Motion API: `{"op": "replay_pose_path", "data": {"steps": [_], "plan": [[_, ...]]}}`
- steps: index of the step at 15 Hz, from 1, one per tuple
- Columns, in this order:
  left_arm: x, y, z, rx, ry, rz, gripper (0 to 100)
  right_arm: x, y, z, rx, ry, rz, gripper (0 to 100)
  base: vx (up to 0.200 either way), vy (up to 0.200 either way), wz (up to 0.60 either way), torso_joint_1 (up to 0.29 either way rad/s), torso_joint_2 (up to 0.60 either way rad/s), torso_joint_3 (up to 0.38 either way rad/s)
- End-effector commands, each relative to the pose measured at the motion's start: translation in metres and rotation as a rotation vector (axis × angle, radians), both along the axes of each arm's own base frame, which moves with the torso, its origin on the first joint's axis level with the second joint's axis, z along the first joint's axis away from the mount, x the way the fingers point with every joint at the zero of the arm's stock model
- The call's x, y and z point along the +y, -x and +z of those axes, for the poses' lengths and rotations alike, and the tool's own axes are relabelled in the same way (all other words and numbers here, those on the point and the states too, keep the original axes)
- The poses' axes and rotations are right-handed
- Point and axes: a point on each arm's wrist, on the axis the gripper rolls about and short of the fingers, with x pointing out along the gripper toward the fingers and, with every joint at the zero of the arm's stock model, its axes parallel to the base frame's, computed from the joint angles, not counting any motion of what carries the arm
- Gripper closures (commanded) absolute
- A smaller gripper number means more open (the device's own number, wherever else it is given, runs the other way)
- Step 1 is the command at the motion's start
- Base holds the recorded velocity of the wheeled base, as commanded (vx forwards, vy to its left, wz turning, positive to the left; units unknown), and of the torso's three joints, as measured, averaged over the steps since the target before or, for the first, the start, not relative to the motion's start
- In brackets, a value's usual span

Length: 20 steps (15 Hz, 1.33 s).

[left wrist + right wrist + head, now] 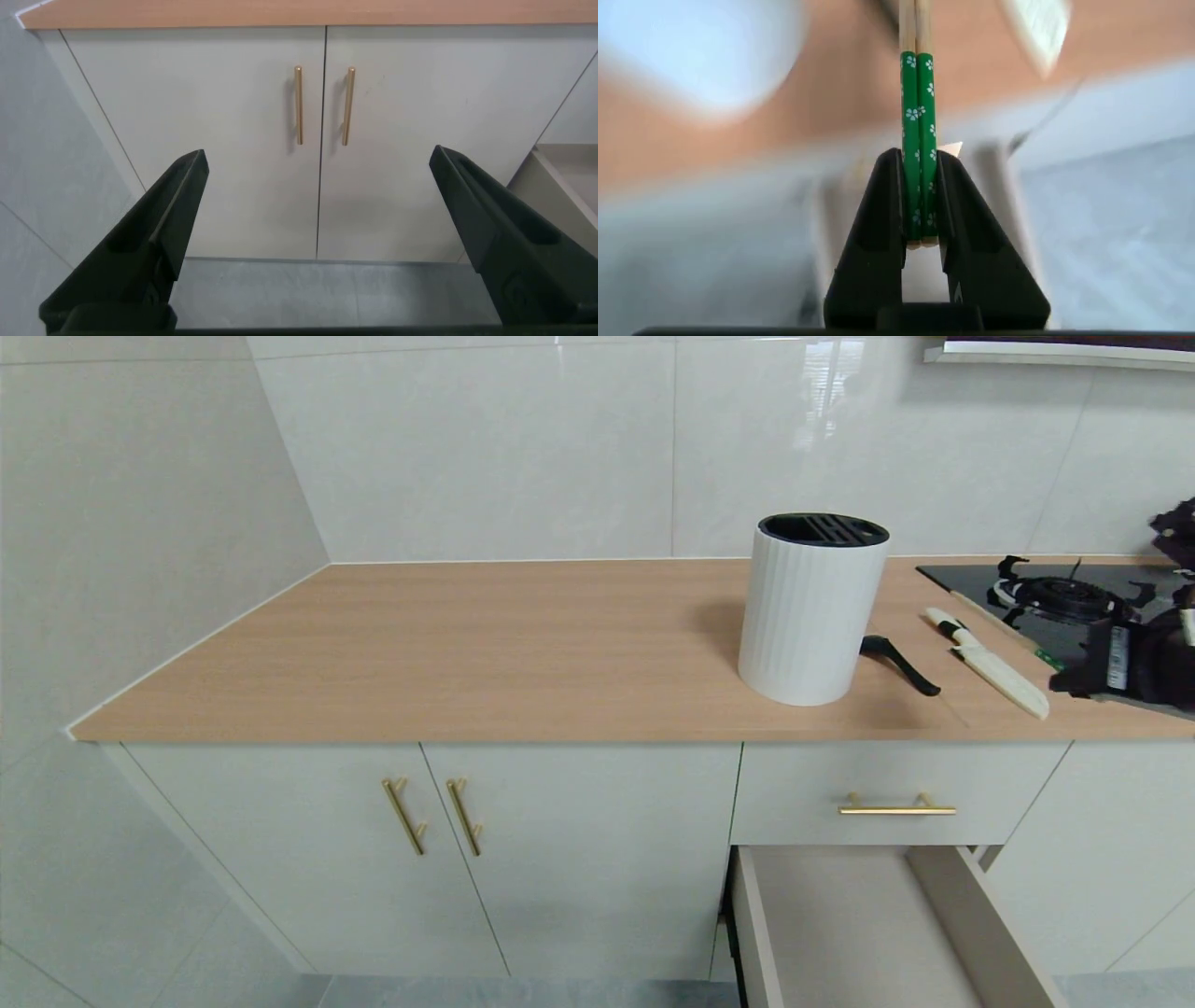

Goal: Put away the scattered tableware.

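The right wrist view gives what the head view cannot: my right end effector (920,166) is clamped on a pair of green chopsticks (917,93) with small white flowers, the two sticks side by side between my fingers and pointing out over the wooden desk (420,644). Everything behind them there is blurred.

From the head view, that arm sits at the far right edge of the scene, low over the desk beside the stove (1060,597). On the desk stand a white ribbed holder (810,616) with a black slotted top, upright, and just to its right a black-handled utensil (901,665) lying flat. Further right lies a knife (991,665) with a pale blade, its tip toward the near edge, close to my right end effector.

Below the desk on the right, the lower drawer (761,924) is pulled open.

The left wrist view shows my left end effector (318,159) with its fingers spread wide, holding nothing. That arm hangs low, facing the two white cabinet doors (234,140) with their gold handles (299,103), under the left part of the desk.
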Motion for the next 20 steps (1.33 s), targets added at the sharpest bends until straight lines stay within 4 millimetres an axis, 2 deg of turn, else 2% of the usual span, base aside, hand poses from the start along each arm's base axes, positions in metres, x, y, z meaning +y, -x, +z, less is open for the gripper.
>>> {"op": "replay_pose_path", "data": {"steps": [1, 2, 5, 8, 10, 11, 15, 16, 18, 20], "plan": [[0.0, 0.0, 0.0, 0.001, 0.0, 0.0, 0, -0.009, 0.073, 0.025, -0.019, -0.034, 0.088, 100, 0.0, 0.0, 0.0, 0.0, 0.0, 0.0], [0.0, 0.0, 0.0, 0.001, 0.0, 0.001, 0, -0.009, 0.08, 0.019, 0.044, -0.016, 0.112, 100, 0.0, 0.0, 0.0, 0.0, 0.0, 0.0], [0.0, 0.0, 0.0, 0.001, 0.0, 0.0, 0, -0.008, 0.08, 0.006, 0.155, -0.005, 0.192, 100, 0.0, 0.0, 0.0, 0.0, 0.0, 0.0], [0.0, 0.0, 0.0, 0.001, 0.0, 0.0, 0, -0.008, 0.088, 0.007, 0.161, 0.019, 0.217, 100, 0.0, 0.0, 0.0, 0.0, 0.0, 0.0], [0.0, 0.0, 0.0, 0.001, 0.0, 0.001, 0, -0.005, 0.095, -0.004, 0.287, 0.082, 0.333, 100, 0.0, 0.0, 0.0, 0.0, 0.0, 0.0], [0.0, 0.0, 0.0, 0.001, 0.0, 0.0, 0, -0.004, 0.092, -0.01, 0.336, 0.078, 0.37, 100, 0.0, 0.0, 0.0, 0.0, 0.0, 0.0], [0.0, 0.0, 0.0, 0.001, 0.0, 0.0, 0, 0.01, 0.049, -0.052, 0.612, 0.066, 0.432, 100, 0.0, 0.0, 0.0, 0.0, 0.0, 0.0], [0.0, 0.0, 0.0, 0.001, 0.0, 0.001, 0, 0.012, 0.045, -0.056, 0.635, 0.066, 0.434, 100, 0.0, 0.0, 0.0, 0.0, 0.0, 0.0], [0.0, 0.0, 0.0, 0.001, 0.0, 0.0, 0, 0.023, 0.015, -0.092, 0.807, 0.071, 0.448, 100, 0.0, 0.0, 0.0, 0.0, 0.0, 0.0], [0.0, 0.0, 0.0, 0.001, 0.0, 0.0, 0, 0.027, -0.005, -0.116, 0.865, 0.067, 0.442, 100, 0.0, 0.0, 0.0, 0.0, 0.0, 0.0]]}}
